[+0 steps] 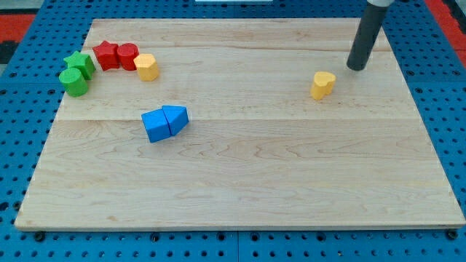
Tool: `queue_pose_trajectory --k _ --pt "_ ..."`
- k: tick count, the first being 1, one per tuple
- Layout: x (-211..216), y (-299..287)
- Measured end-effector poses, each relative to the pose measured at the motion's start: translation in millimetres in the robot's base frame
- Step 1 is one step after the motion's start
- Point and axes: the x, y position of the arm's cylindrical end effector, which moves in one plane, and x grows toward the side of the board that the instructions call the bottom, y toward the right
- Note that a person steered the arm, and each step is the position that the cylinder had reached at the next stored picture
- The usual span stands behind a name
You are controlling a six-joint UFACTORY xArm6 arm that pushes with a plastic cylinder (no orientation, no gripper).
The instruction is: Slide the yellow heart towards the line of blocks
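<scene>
The yellow heart (322, 84) lies on the wooden board (291, 175) at the view's upper right. My tip (356, 68) is just to the heart's right and slightly above it, a small gap apart. At the view's upper left a curved line of blocks runs from a green cylinder (73, 81) and a green star (79, 64) through a red star (106, 55) and a red cylinder (127, 56) to a yellow hexagon (147, 67).
A blue cube (156, 125) and a blue triangular block (176, 118) touch each other left of centre, below the line of blocks. A blue pegboard surface (22, 109) surrounds the board.
</scene>
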Motion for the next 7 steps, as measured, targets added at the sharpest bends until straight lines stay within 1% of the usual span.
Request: queue_pose_trajectory --k 1,2,3,4,5,6,7 --pt "22.2 -55.1" --pt "33.8 -142.3" --pt "26.8 -145.8" --pt "23.0 -65.8" --pt "60.5 -38.9" --pt "89.8 -71.4" --pt "86.4 -153.7"
